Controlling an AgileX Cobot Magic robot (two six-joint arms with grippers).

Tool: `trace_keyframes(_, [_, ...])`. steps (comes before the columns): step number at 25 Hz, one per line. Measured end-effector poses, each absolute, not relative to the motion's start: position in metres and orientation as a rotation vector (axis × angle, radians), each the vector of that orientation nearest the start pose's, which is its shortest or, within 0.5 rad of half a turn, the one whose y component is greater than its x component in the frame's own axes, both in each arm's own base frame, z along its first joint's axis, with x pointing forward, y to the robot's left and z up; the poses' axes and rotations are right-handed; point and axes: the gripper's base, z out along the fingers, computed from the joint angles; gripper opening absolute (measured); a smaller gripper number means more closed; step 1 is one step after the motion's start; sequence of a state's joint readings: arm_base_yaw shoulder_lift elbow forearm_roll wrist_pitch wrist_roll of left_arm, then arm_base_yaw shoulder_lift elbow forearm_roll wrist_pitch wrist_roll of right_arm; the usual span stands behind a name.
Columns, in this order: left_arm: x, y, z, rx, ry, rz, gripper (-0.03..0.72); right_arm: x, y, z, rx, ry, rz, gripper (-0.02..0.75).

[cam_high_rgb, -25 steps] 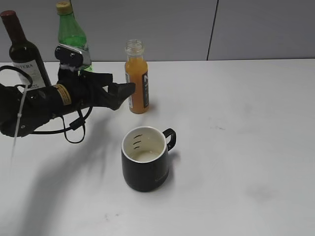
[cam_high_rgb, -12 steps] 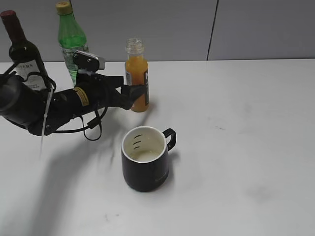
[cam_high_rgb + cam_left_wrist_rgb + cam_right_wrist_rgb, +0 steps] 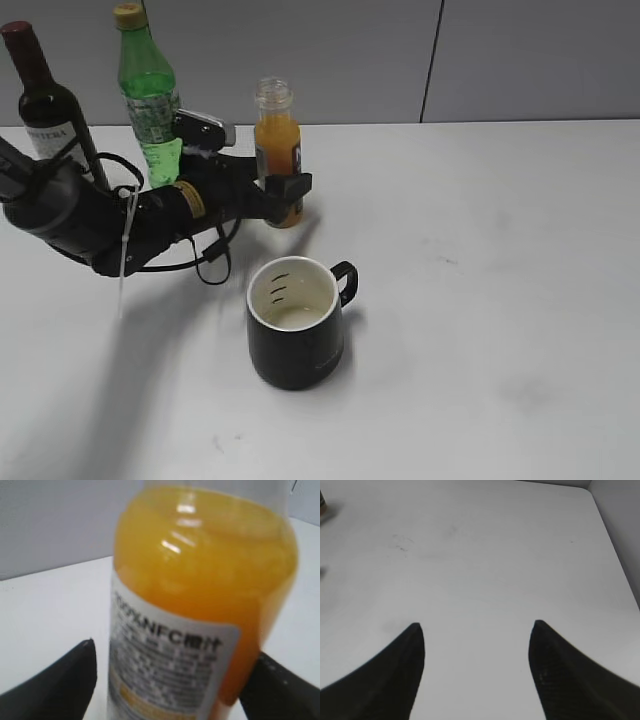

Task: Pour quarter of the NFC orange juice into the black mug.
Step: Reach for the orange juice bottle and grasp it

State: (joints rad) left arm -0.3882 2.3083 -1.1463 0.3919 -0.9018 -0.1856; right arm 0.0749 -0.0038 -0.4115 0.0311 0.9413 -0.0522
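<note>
The NFC orange juice [image 3: 278,160] stands upright and uncapped at the back of the white table. It fills the left wrist view, its label [image 3: 170,670] facing the camera. My left gripper [image 3: 288,190] is open with its jaws on either side of the bottle's lower body; its midpoint [image 3: 175,650] lies over the label. A gap shows between the left fingertip [image 3: 75,675] and the bottle. The black mug [image 3: 297,335] with a white interior sits in front of the bottle, handle to the right. My right gripper [image 3: 477,625] is open over bare table, outside the exterior view.
A green bottle [image 3: 148,90] and a dark wine bottle [image 3: 48,105] stand at the back left, behind my left arm [image 3: 110,215]. A grey wall rises behind the table's far edge. White tabletop [image 3: 500,280] stretches to the right of the mug.
My left arm has swung right and forward, bringing the open jaws from beside the juice bottle to either side of it. Bottle and mug have not moved.
</note>
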Motion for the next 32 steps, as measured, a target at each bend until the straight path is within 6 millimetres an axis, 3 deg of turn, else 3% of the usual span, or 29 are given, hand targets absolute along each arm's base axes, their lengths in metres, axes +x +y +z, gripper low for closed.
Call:
trace_keyframes(17, [0.418, -0.205, 0.071, 0.628, 1.675, -0.486, 0.604, 0.009, 0.003, 0.262, -0.125, 2.006, 0.051, 0.498])
trace_keyframes(24, [0.418, -0.206, 0.069, 0.636, 1.684, -0.479, 0.469, 0.009, 0.003, 0.262, -0.125, 2.006, 0.051, 0.498])
trace_keyframes(32, [0.417, -0.206, 0.068, 0.654, 1.677, -0.481, 0.470, 0.009, 0.003, 0.262, -0.125, 2.006, 0.051, 0.498])
